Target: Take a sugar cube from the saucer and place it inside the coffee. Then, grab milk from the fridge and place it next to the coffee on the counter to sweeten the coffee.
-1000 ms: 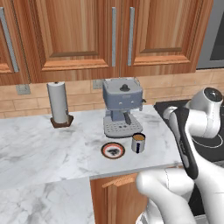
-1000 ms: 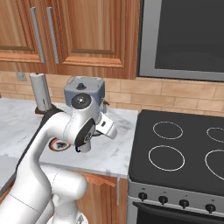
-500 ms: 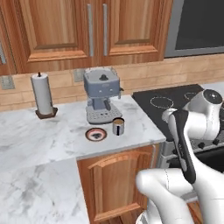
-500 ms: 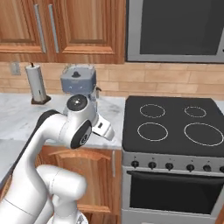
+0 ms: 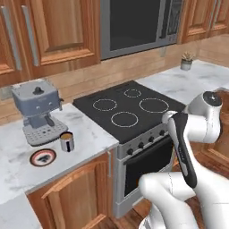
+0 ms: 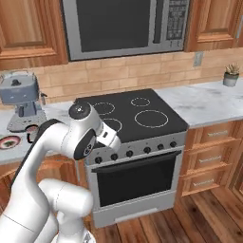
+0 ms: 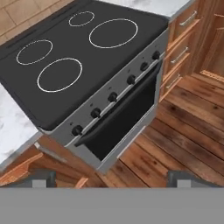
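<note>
Facing the stove (image 5: 129, 106) with jaws apart and empty, the gripper (image 7: 111, 177) risks missing the fridge and milk, leaving the coffee (image 5: 67, 142) beside the saucer (image 5: 43, 157) far left without milk.

Black stove (image 7: 78, 57) (four rings) above its oven door (image 7: 118, 127), wooden floor (image 7: 175, 135) beside.

The saucer (image 6: 8, 141) is cut by the right base view's left edge; any sugar cube is too small to tell.
</note>
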You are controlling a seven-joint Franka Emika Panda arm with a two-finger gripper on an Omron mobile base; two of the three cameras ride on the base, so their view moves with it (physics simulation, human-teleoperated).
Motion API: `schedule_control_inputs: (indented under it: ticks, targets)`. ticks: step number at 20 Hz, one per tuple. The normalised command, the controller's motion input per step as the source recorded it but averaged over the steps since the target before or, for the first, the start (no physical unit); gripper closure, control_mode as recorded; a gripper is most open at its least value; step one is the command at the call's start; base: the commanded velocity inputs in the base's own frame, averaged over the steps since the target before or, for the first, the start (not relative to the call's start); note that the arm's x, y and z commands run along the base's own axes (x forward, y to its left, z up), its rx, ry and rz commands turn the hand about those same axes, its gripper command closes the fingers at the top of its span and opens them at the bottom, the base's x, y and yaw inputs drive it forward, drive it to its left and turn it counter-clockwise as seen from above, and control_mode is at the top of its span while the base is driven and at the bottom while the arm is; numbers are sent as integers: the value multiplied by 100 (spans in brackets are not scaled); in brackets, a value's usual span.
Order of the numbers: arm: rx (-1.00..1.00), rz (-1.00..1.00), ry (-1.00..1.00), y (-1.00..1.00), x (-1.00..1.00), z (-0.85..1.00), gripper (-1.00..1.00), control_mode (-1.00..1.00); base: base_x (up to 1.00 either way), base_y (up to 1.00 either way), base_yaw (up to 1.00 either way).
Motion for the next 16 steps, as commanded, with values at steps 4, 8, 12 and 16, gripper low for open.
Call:
schedule_control_inputs:
  ticks: [4, 8, 12, 16]
  targets:
    - [0, 0, 0, 0, 0, 0, -100, 100, 0, -65, -63]
    - [0, 0, 0, 0, 0, 0, -100, 100, 4, -75, -61]
    - [0, 0, 0, 0, 0, 0, -100, 100, 18, -79, -60]
    - [0, 0, 0, 0, 0, 0, -100, 100, 26, -77, -59]
